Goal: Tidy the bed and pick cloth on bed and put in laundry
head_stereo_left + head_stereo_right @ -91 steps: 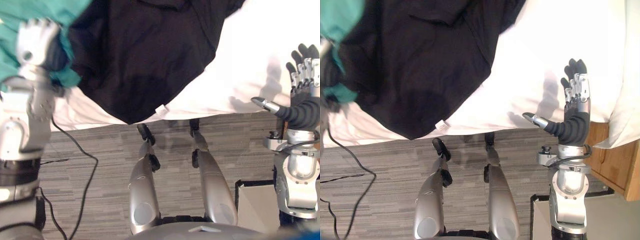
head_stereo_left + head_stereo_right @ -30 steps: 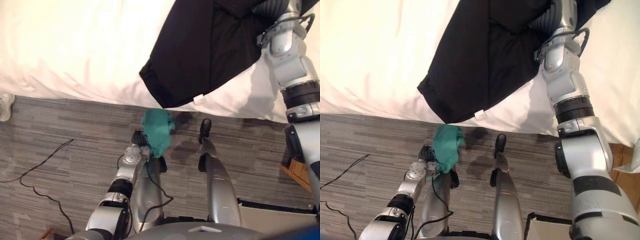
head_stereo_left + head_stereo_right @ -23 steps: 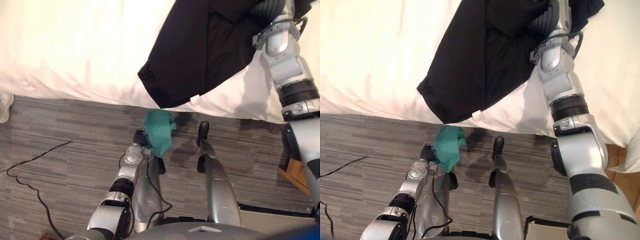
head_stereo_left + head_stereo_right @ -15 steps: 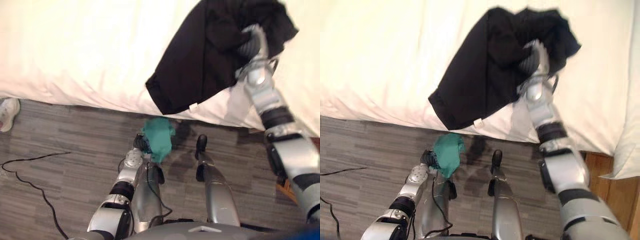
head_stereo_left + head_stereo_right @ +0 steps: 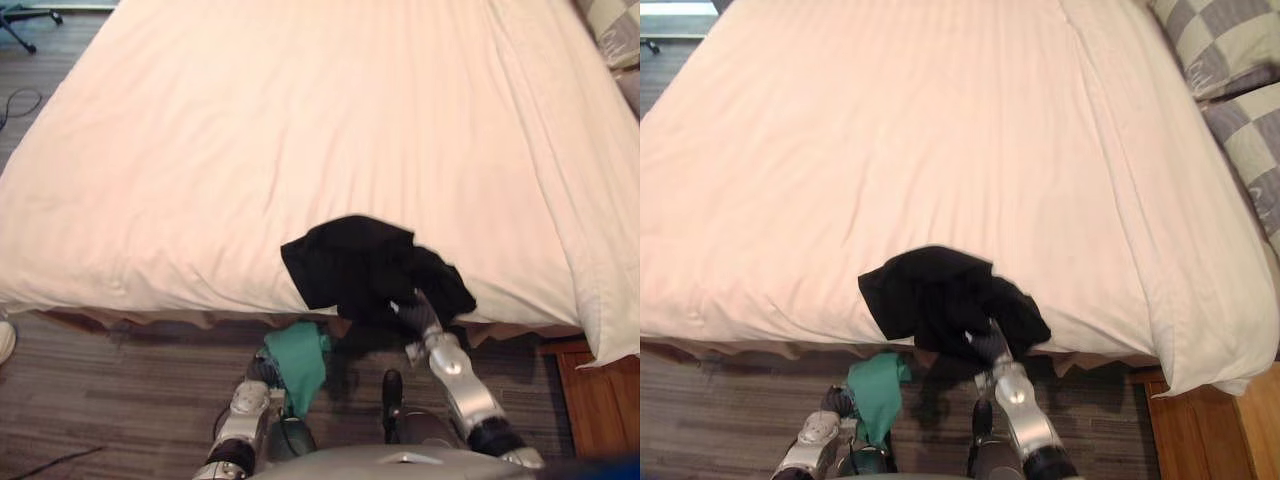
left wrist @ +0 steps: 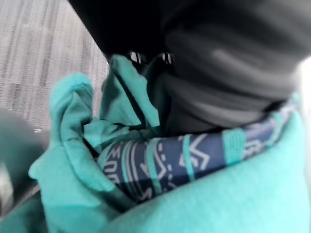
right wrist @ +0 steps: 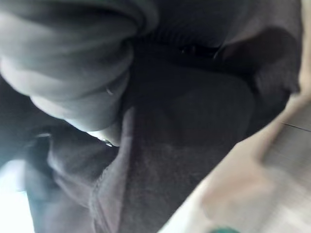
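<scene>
Black cloth [image 5: 365, 265] sits bunched at the bed's [image 5: 250, 130] near edge in the left eye view, the right hand [image 5: 417, 312] buried in it. Right eye view: teal cloth [image 5: 878, 392] hangs at the left hand [image 5: 840, 400], below that edge. Wrist views: folds hide both grips, so I cannot tell either; a shallow catch could drop either cloth.

Soft, even light falls from above on the white bedsheet [image 5: 250, 150], which is bright without glare; its folds cast only faint shadows. The floor [image 5: 100, 400], from 6 to 8 o'clock in the eye views, is dimmer and darkest under the bed's edge. The black cloth [image 5: 360, 265], toward 5 o'clock, swallows nearly all detail. Both wrist views are dim and blurred at close range; the teal cloth [image 6: 73, 194] is softly lit.
</scene>
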